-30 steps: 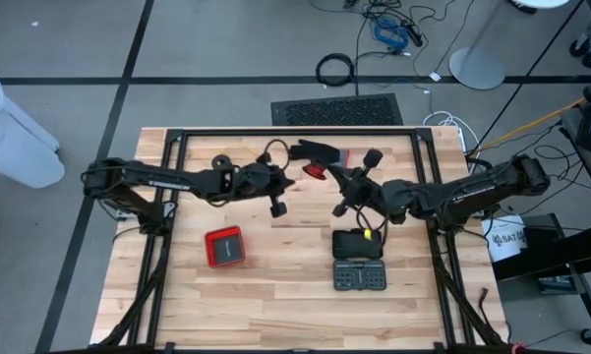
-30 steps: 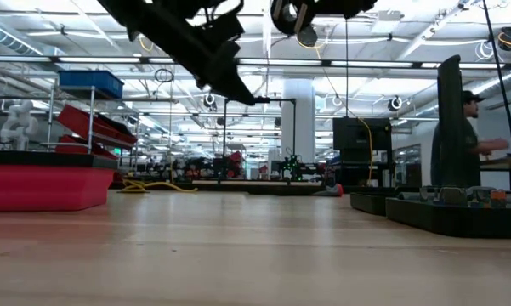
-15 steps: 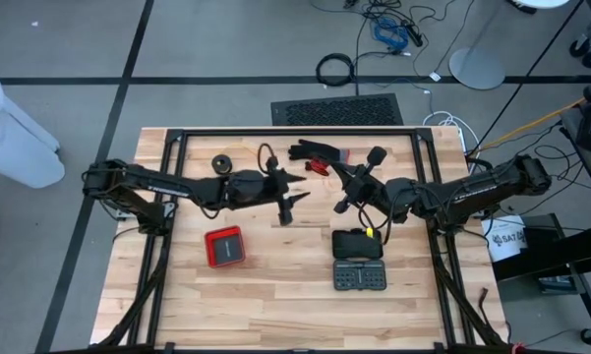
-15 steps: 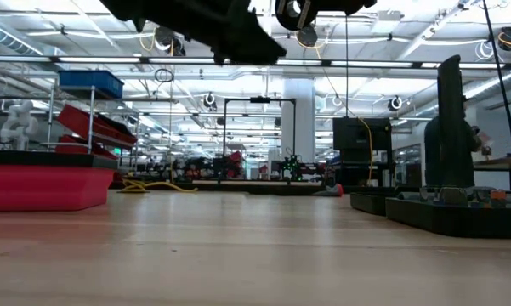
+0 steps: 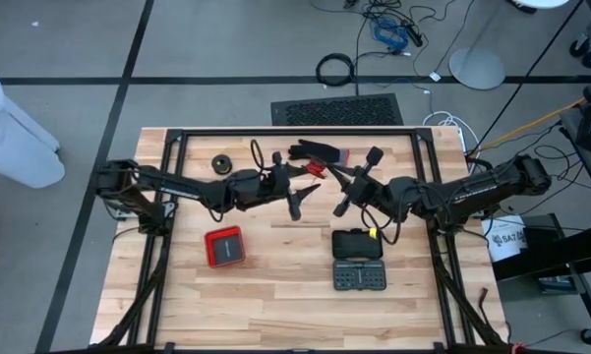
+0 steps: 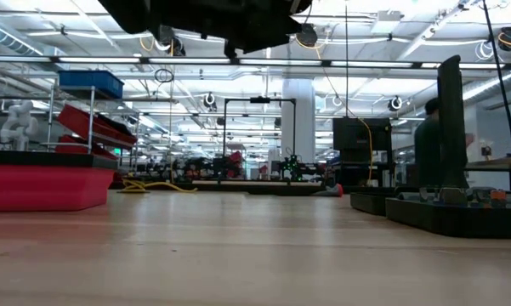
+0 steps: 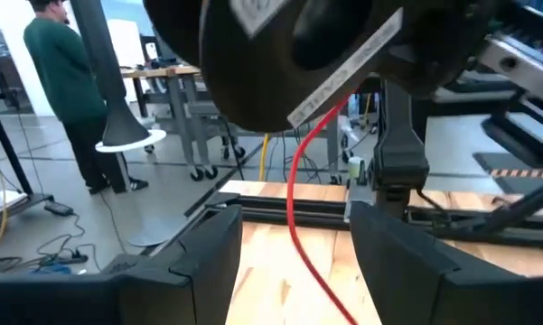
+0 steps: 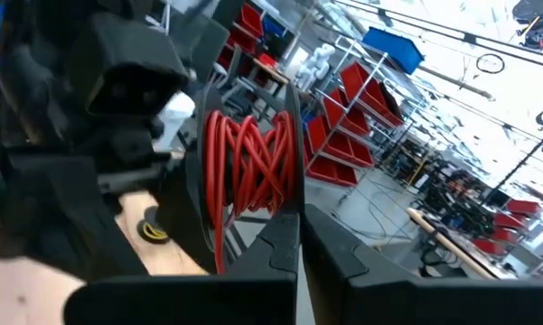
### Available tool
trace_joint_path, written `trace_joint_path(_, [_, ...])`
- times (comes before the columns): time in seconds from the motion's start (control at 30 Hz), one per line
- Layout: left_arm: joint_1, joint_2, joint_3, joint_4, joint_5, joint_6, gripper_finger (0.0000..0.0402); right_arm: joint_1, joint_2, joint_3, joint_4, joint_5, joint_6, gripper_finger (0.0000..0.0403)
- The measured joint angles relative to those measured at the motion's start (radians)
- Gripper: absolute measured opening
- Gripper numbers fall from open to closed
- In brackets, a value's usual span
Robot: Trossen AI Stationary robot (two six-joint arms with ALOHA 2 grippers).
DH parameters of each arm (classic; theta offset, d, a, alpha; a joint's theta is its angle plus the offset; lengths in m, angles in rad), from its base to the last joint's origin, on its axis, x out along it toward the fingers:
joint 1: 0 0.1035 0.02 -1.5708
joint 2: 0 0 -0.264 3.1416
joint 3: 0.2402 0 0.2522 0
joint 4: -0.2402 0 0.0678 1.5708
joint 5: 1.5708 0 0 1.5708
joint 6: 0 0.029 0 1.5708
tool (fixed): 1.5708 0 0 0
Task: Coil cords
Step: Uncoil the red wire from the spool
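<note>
A reddish-orange cord is wound into a small coil (image 8: 248,167) at the tips of my right gripper (image 8: 298,212), above the table's far middle (image 5: 315,169). My right gripper (image 5: 326,175) is shut. A loose red tail (image 7: 294,208) hangs down from it, between the spread fingers of my open left gripper (image 7: 298,262), which touch nothing. My left gripper (image 5: 305,189) faces my right one at close range. A small round black bundle (image 5: 221,162) lies on the table at the far left. My right gripper holds the red coil (image 8: 253,208) at its fingertips, with several turns bunched side by side. The fingers point toward the table's left and slightly far. The coil is lifted clear of the table and its tail hangs slack below. The exact pinch is hidden by the fingers.
A black glove with a red cuff (image 5: 313,151) lies at the far edge behind the grippers. A red box (image 5: 224,246) stands near the left, and two black cases (image 5: 357,244) (image 5: 361,277) near the middle right. Bare wood lies between them.
My left gripper has gone toward the table's right edge, close to my right gripper, and has turned about its wrist. In the low view it has swung up to a level pose near the picture's top. The red coil has stayed where it was.
</note>
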Motion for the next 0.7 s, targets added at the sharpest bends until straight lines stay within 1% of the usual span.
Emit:
trace_joint_path(0.2, [0.004,0.063,0.057,0.004,-0.026,-0.006,0.0213,0.0,0.0,0.0,0.015,-0.023,0.006,0.0])
trace_joint_path(0.27, [0.004,0.074,0.069,-0.004,-0.026,-0.006,0.0201,0.0,0.0,0.0,0.015,-0.023,0.006,0.0])
trace_joint_path(0.33, [0.001,0.073,0.078,-0.009,-0.026,0.001,0.0173,0.0,0.0,0.0,0.009,-0.021,0.006,0.0])
trace_joint_path(0.47, [-0.015,0.072,0.079,-0.012,-0.013,0.026,0.0095,0.0,0.0,0.0,-0.003,-0.02,0.006,0.0])
trace_joint_path(0.53, [-0.022,0.072,0.084,-0.024,0.015,0.037,0.006,0.0,0.0,0.0,-0.007,-0.019,0.007,0.0])
trace_joint_path(0.6, [-0.028,0.072,0.102,-0.077,0.04,0.047,0.0023,0.0,0.0,0.0,-0.006,-0.019,0.007,0.0])
trace_joint_path(0.63, [-0.031,0.072,0.107,-0.1,0.051,0.047,0.0012,0.0,0.0,0.0,-0.006,-0.019,0.007,0.0])
trace_joint_path(0.7, [-0.039,0.072,0.116,-0.114,0.056,0.048,0.0007,0.0,0.0,0.0,-0.007,-0.019,0.01,0.0])
